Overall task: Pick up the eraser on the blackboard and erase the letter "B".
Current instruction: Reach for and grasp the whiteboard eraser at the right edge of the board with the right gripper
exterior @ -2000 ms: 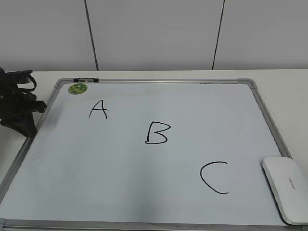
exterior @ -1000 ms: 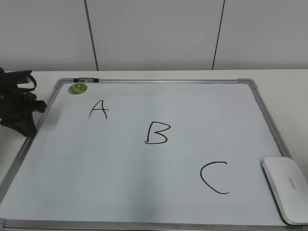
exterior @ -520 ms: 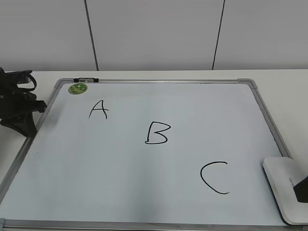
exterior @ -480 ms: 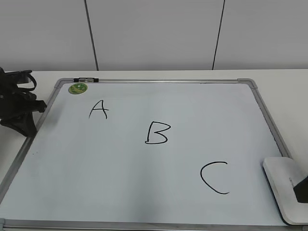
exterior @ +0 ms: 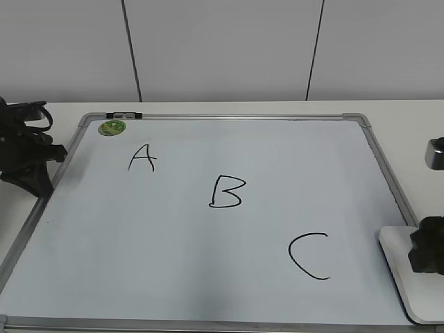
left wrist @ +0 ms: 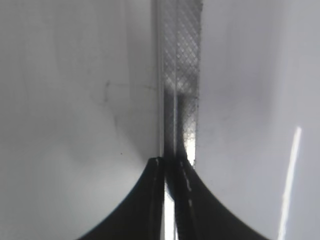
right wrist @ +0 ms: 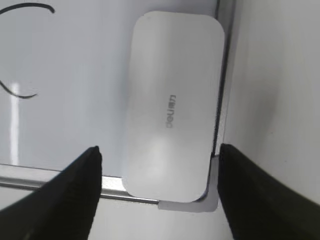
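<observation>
Pale desk point(exterior: 222, 108) under everything, in front of a grey panelled wall point(exterior: 222, 48).

Blackboard point(exterior: 173, 277) flat on the desk, taking up most of the exterior view; white surface, thin silver frame point(exterior: 236, 117), grey corner pieces.

Three black marker letters strung diagonally from 10 o'clock to 4 o'clock across the board: "A" point(exterior: 142, 158) toward 10 o'clock, letter "B" point(exterior: 227, 191) near the centre and intact, "C" point(exterior: 309, 256) toward 4 o'clock.

Eraser point(right wrist: 172, 105) at the board's 4 o'clock corner, lying flat, white face up with faint grey lettering, overlapping the right frame and reaching the near corner piece; just beside the "C", apart from it.

Right end effector point(right wrist: 159, 192) positioned over the eraser, fingers point(right wrist: 65, 197) spread wide apart, one on each long side of the eraser; contact with it could not be told. In the exterior view, seen only as a dark block point(exterior: 427, 253) at the right edge, covering part of the eraser.

Left end effector point(left wrist: 170, 200) at the board's 9 o'clock edge, fingers drawn together with only a thin slit between, nothing held, tips over the left frame.

Small green round magnet point(exterior: 112, 127) at the board's far-left corner, near 11 o'clock, beyond the "A".
</observation>
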